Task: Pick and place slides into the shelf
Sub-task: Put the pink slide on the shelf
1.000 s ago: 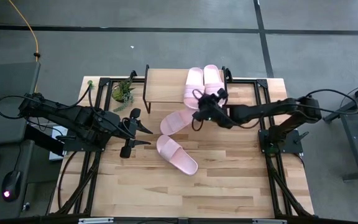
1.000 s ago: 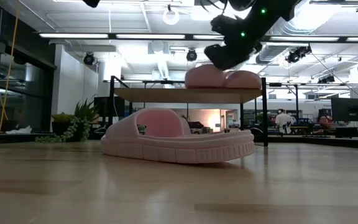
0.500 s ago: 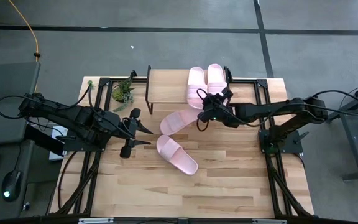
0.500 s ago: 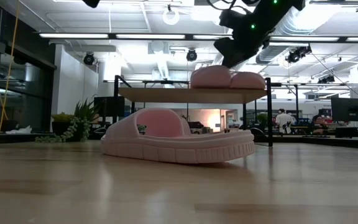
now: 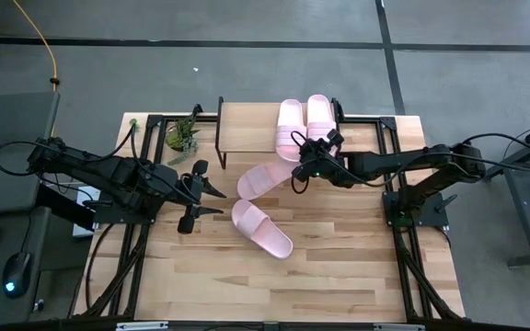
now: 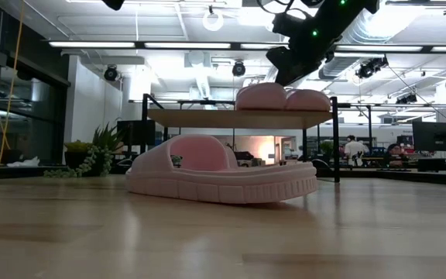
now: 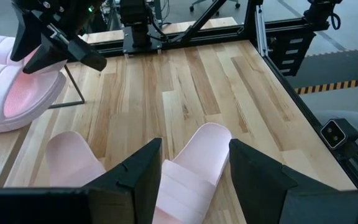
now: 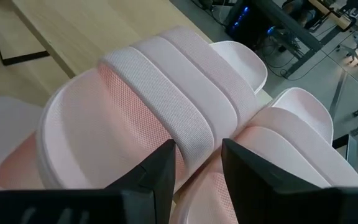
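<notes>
Two pale pink slides [image 5: 290,124] [image 5: 319,117] lie side by side, soles down, on the right end of the shelf [image 5: 247,129], also seen in the low view [image 6: 207,118]. Two more rest on the table, one [image 5: 259,178] just in front of the shelf, the other [image 5: 262,230] nearer. My right gripper [image 5: 304,165] [image 8: 197,149] is open and hovers just above the near end of the left shelf slide [image 8: 179,118], its fingers straddling the ribbed strap's line without touching. My left gripper [image 5: 221,203] [image 7: 194,144] is open, well above the table, facing the two table slides.
A small potted plant [image 5: 182,136] stands at the shelf's left end. The left half of the shelf board is bare. Bare wooden tabletop [image 5: 339,267] stretches across the near half. Black frame rails run along both table sides.
My right gripper has risen off the left shelf slide and drawn slightly toward the table's right. That slide has kept its place on the board. The shelf with both slides has shifted a little to the right. The left arm kept still.
</notes>
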